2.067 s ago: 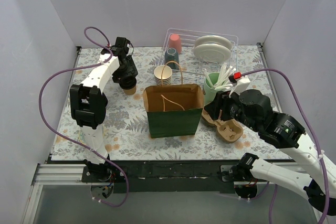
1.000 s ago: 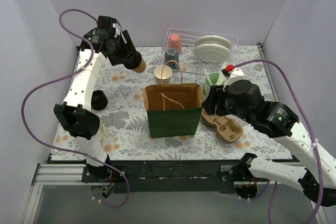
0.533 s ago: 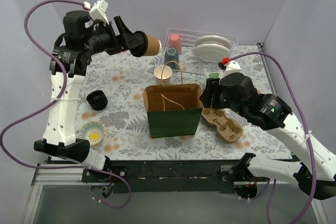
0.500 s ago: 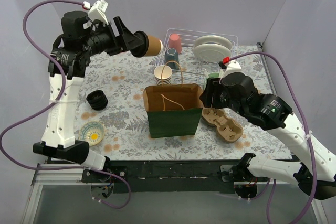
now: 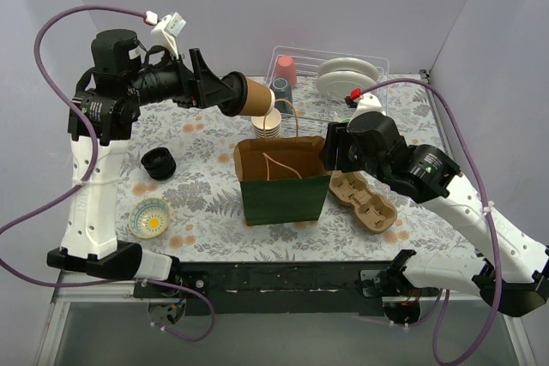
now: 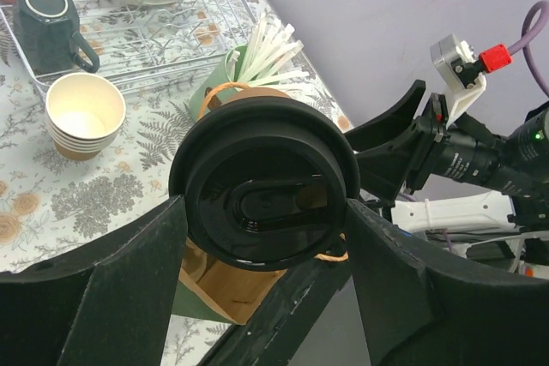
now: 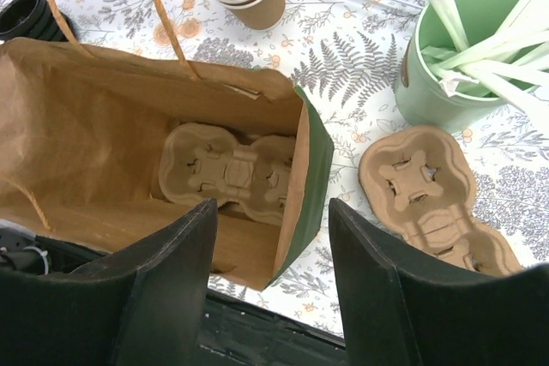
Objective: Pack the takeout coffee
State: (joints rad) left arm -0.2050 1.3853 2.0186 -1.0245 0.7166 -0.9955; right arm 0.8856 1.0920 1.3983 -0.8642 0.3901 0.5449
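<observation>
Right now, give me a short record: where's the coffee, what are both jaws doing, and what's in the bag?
bag: green paper bag, upright, open
coffee: takeout coffee, on its side in the air, not yet in the bag
left jaws: shut on the takeout coffee
right jaws: open, above the bag's right wall
in bag: one pulp cup carrier
beside bag: second carrier, on the table

You could read no text, label, brand or number in any view: none on the coffee (image 6: pixel 264 186) lid between the left jaws, none on the bag (image 7: pixel 129 117) under the right jaws.
</observation>
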